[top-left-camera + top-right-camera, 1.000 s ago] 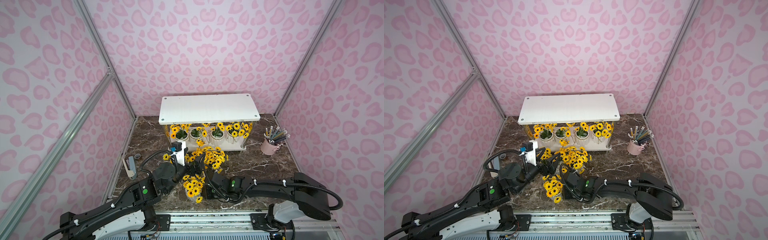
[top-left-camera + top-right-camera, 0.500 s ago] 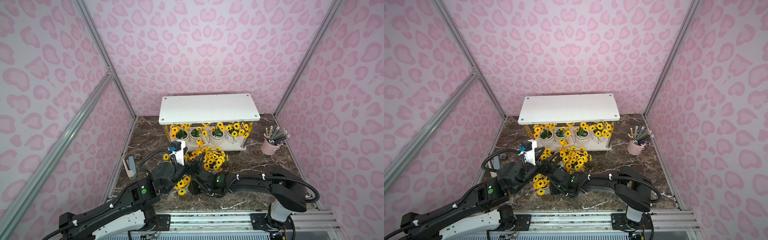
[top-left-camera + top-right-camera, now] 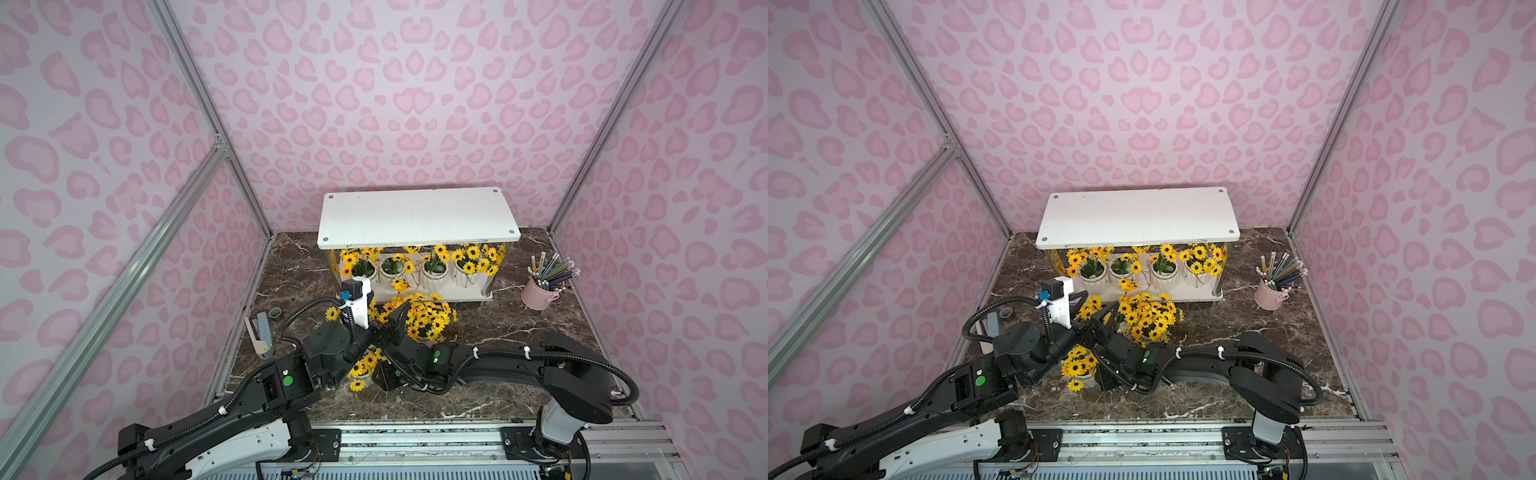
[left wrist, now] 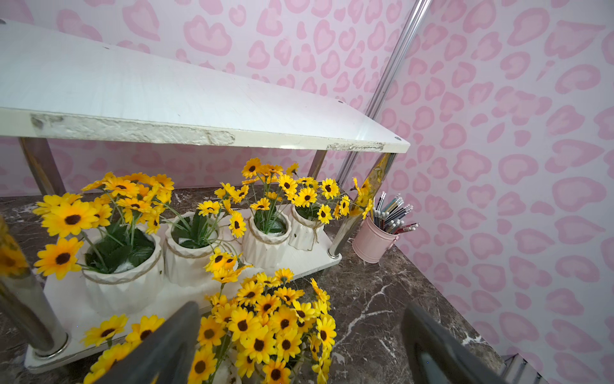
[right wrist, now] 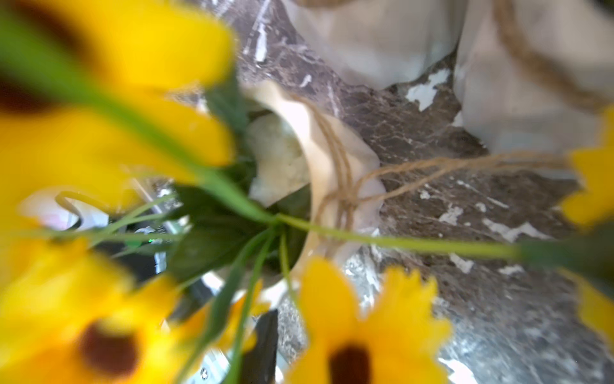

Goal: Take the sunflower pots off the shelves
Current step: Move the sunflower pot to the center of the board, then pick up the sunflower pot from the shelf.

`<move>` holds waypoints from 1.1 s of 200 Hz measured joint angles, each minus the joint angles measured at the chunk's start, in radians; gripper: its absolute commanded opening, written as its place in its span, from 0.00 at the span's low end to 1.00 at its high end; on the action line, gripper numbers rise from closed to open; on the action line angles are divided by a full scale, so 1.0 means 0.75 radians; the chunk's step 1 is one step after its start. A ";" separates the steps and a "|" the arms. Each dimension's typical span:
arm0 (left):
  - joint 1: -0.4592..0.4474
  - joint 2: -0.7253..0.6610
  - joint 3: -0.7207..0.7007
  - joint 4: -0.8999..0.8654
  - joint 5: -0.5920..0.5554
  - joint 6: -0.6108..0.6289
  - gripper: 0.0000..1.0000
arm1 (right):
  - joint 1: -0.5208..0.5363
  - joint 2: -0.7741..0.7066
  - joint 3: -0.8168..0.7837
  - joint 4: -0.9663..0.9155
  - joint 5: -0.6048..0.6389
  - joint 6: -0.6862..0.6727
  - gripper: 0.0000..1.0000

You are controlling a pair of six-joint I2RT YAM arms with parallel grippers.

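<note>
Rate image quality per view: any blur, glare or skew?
Right wrist view: sunflower petals sit against the lens and are heavily blurred; only the twine-wrapped pot is half sharp. Left wrist view: sharp, but the frame is rolled, so the shelf slants, and its chrome leg mirrors yellow. Both top views: even light, sharp overall.

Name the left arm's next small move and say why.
Probably ease the open left gripper toward the end sunflower pot nearest it on the lower shelf: four stand there untaken, and the top shelf is bare.
</note>
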 measured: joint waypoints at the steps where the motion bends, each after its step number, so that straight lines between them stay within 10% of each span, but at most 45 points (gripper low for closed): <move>1: 0.000 0.000 0.001 -0.001 -0.002 0.002 0.96 | 0.000 -0.009 -0.002 -0.002 0.000 -0.003 0.34; 80: 0.000 -0.037 -0.069 0.068 -0.083 -0.022 0.96 | -0.036 -0.600 -0.148 -0.358 0.208 -0.096 0.39; 128: 0.000 -0.001 -0.099 0.141 -0.082 -0.065 0.96 | -0.397 -0.912 -0.199 -0.320 0.477 -0.266 0.60; 220: 0.000 0.034 -0.128 0.223 -0.093 -0.077 0.96 | -0.783 -0.723 -0.335 0.085 0.613 -0.466 0.93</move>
